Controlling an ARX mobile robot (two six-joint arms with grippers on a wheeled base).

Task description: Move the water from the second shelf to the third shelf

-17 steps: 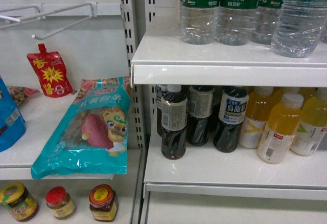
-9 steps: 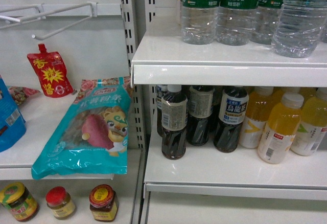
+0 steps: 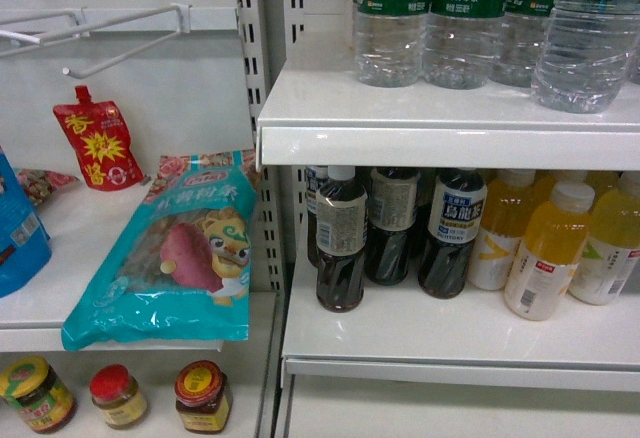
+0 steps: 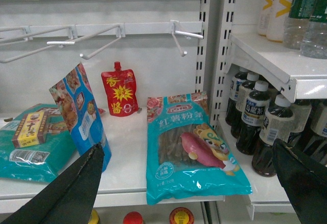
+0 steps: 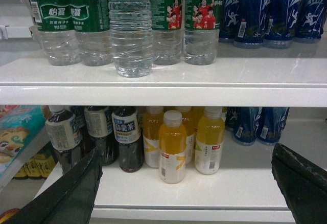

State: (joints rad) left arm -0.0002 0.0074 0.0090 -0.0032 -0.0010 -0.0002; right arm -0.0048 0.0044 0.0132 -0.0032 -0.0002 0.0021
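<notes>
I see water [image 5: 132,35] on upper white shelf [image 5: 168,83]: clear ribbed bottle, green label, foremost of row. Left gripper [image 4: 189,183] wide open, empty. Right gripper [image 5: 186,183] wide open, empty.

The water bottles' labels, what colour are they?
Dark green with white characters on the water bottles; clearest in the right wrist view.

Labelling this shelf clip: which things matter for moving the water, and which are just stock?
Job: water bottles; upper shelf; lower shelf; open left gripper; open right gripper.

Stock: dark tea bottles; yellow drinks; blue bottles; teal noodle pack; red pouch; jars.
</notes>
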